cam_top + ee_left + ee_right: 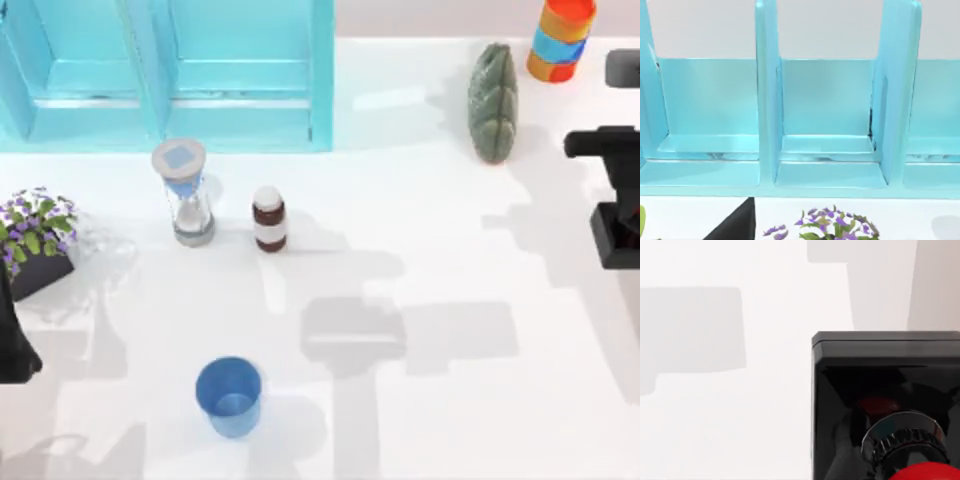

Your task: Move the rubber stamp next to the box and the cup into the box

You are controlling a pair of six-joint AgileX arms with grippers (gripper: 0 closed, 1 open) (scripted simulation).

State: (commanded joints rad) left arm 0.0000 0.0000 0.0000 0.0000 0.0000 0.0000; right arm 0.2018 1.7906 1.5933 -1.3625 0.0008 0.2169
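Rubber stamp [890, 405] close beneath right gripper [625, 215] at tabletop's [450, 400] right edge, well apart from box [170, 75]; finger state cannot be told. Cup [229, 396] upright, far off, untouched. Left arm parked at left edge.

Left arm [14, 345] sits parked at the left edge; right arm [612, 195] hangs at the right edge.

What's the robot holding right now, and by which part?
Cannot tell. The rubber stamp sits right under the right arm, knob toward its wrist; any grip is hidden.
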